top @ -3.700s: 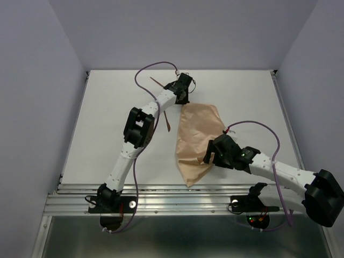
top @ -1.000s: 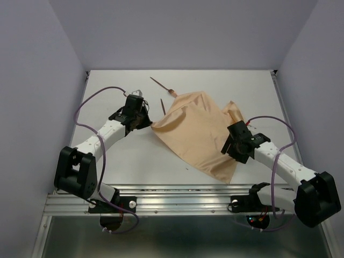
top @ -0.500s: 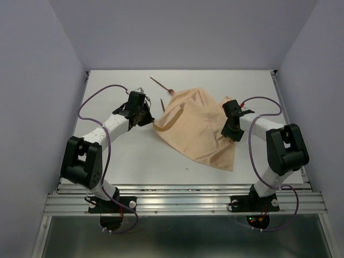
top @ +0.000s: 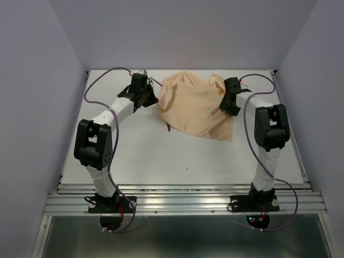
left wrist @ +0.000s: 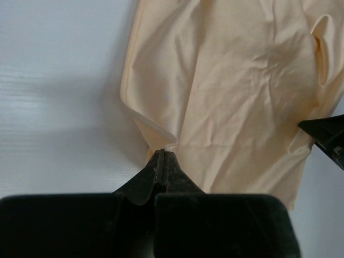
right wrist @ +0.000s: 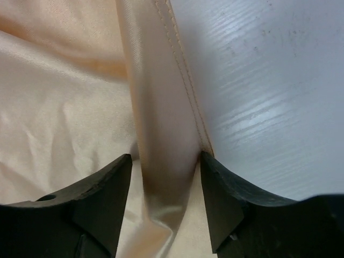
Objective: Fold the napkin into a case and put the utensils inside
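Observation:
The tan napkin (top: 194, 107) lies rumpled at the far middle of the table. My left gripper (top: 152, 98) is shut on its left corner; in the left wrist view the jaws (left wrist: 164, 152) pinch the cloth (left wrist: 231, 91) tight. My right gripper (top: 225, 104) is at the napkin's right edge. In the right wrist view it (right wrist: 166, 158) is open, with a hemmed fold of napkin (right wrist: 161, 118) lying between the fingers. One reddish-brown utensil tip (top: 168, 127) pokes out under the napkin's near-left edge. The other utensil's handle sticks out past the far-left edge. No folded case shows.
The white table (top: 134, 156) has raised side rails and grey walls close behind the napkin. A small dark speck (top: 186, 168) lies on the near middle. The right gripper's fingertip (left wrist: 328, 134) shows at the right of the left wrist view.
Both arms have swung toward the far edge, dragging the napkin back with them. The napkin now partly covers the spot where the two utensils lay.

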Motion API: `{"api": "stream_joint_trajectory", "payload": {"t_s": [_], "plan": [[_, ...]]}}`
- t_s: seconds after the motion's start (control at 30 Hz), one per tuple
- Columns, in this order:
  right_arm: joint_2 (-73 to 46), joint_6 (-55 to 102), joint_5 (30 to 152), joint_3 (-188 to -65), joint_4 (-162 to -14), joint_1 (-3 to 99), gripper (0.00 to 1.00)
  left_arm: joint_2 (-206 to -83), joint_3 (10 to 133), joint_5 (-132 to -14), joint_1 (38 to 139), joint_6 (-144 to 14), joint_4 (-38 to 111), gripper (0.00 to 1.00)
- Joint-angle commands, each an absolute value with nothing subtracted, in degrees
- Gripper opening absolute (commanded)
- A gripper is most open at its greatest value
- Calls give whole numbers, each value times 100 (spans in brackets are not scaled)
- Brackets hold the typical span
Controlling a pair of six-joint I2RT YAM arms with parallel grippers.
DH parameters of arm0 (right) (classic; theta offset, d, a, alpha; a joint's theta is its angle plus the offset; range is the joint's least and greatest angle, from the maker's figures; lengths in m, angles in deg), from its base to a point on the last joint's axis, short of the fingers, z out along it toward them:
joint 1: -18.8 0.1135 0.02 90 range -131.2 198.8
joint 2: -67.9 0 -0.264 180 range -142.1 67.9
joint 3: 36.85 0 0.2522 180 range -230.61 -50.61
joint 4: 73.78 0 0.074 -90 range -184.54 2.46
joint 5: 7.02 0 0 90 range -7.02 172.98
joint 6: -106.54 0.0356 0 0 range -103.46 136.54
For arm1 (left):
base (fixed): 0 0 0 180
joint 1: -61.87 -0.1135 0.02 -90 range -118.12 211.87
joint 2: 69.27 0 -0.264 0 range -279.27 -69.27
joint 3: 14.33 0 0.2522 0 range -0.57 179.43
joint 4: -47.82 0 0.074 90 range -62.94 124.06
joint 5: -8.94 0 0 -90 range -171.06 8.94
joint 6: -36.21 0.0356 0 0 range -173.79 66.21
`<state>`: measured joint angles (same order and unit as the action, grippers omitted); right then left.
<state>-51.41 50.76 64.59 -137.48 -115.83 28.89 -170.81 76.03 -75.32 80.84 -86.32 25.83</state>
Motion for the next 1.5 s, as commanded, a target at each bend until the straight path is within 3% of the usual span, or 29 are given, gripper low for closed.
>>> {"api": "stream_joint_trajectory", "payload": {"t_s": [0.0, 0.1, 0.2, 0.47, 0.97, 1.33, 1.47], "plan": [[-4490, 4932, 6848, -13613, -11874, 2882, 63, -17315, 8152, -7218, 8208, -8437, 2563, 0], [-3865, 4950, 6892, -12931, -11848, 2882, 73, -17368, 8144, -7201, 8288, -8446, 2545, 0], [-2977, 5055, 6936, -12235, -11856, 2882, 76, -17342, 7959, -7139, 8367, -8472, 2545, 0], [-1368, 5732, 7745, -9818, -11620, 2882, 70, -16903, 7353, -7227, 8394, -8569, 2641, 0], [-1999, 5961, 7622, -9490, -10776, 2882, 61, -17034, 7467, -7166, 8385, -8569, 2589, 0], [-2623, 5917, 7464, -9745, -10573, 2996, 46, -17043, 7449, -7130, 8393, -8543, 2598, 0], [-2693, 5943, 7288, -9736, -10591, 3049, 36, -17043, 7440, -7113, 8394, -8525, 2589, 0]]}}
